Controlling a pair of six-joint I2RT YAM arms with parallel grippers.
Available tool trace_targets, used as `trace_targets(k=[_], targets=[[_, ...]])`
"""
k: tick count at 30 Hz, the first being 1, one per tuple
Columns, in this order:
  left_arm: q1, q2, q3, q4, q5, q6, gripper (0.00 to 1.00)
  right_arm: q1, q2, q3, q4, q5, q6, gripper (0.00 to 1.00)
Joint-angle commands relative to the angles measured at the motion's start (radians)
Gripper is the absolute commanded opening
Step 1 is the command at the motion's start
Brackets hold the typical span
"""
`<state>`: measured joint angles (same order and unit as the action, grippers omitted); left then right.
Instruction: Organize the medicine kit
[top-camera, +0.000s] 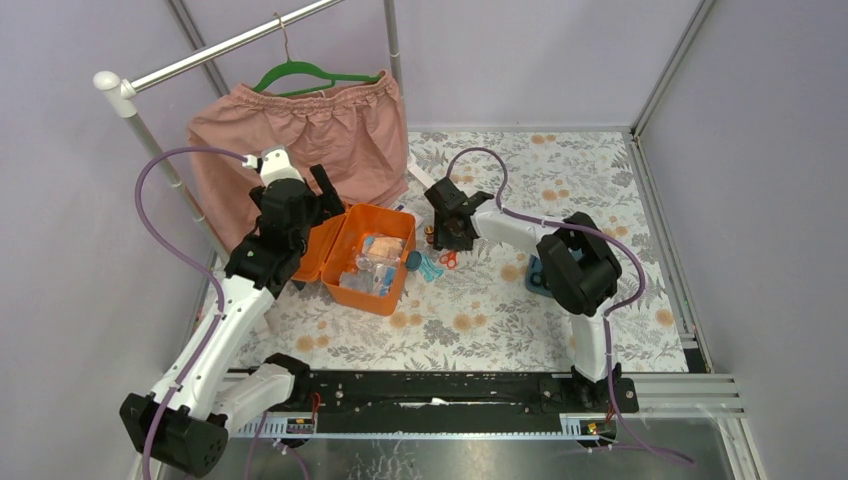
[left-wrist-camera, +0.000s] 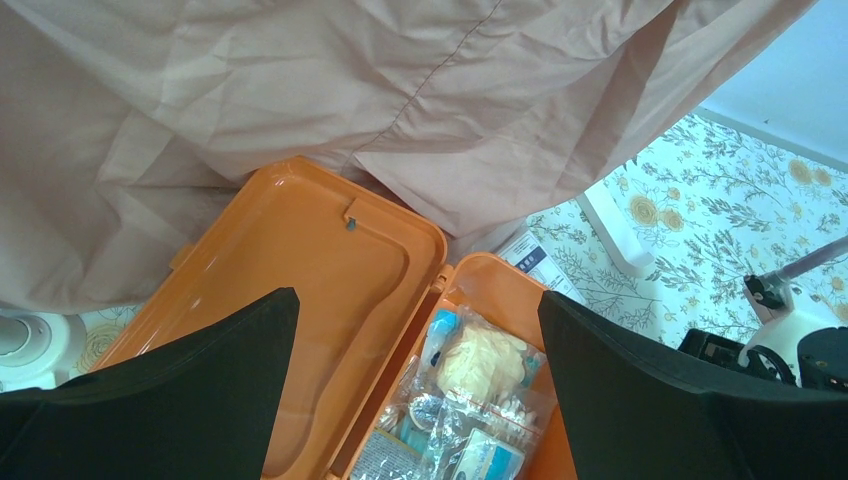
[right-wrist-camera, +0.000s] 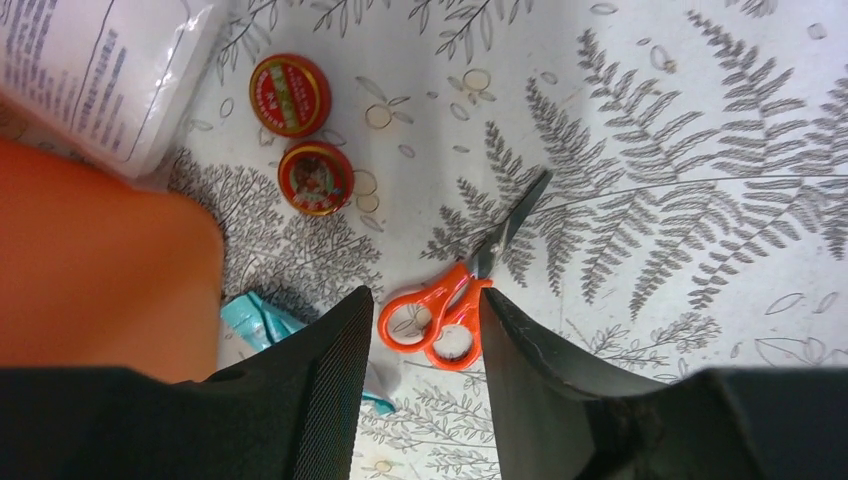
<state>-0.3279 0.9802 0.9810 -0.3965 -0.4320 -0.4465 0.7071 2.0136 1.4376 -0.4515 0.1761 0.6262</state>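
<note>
Left gripper (top-camera: 325, 200) hangs over the medicine kit (top-camera: 362, 258), jaws fully released, nothing in them. I see the kit open on the table's 9 o'clock side, lid (left-wrist-camera: 300, 260) laid flat, packets (left-wrist-camera: 465, 400) in the base. Pink garment (top-camera: 300, 140) hangs at its 12. At the kit's 3 o'clock orange scissors (right-wrist-camera: 440, 310) lie flat on the floral cloth (right-wrist-camera: 650, 150). Two red tins (right-wrist-camera: 290, 95) sit at the scissors' 11, a teal packet (right-wrist-camera: 255, 315) at their 9. Right gripper (right-wrist-camera: 425, 295) straddles the handles, jaws parted, not clenched.
</note>
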Motion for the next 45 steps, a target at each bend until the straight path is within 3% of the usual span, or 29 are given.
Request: trace_targets(k=[1, 19, 33, 45], targets=[[-0.010, -0.015, -0.013, 0.035, -0.026, 0.006, 0.99, 0.011, 0.035, 0.081, -0.074, 0.117, -0.017, 0.52], [-0.010, -0.017, -0.013, 0.036, -0.030, 0.008, 0.99, 0.011, 0.097, 0.108, -0.130, 0.147, -0.046, 0.57], [-0.009, -0.017, -0.015, 0.036, -0.024, 0.006, 0.99, -0.049, -0.075, -0.174, -0.056, -0.009, -0.090, 0.50], [-0.008, -0.014, -0.015, 0.036, -0.023, 0.007, 0.99, -0.065, -0.021, -0.094, -0.066, -0.054, -0.240, 0.51]])
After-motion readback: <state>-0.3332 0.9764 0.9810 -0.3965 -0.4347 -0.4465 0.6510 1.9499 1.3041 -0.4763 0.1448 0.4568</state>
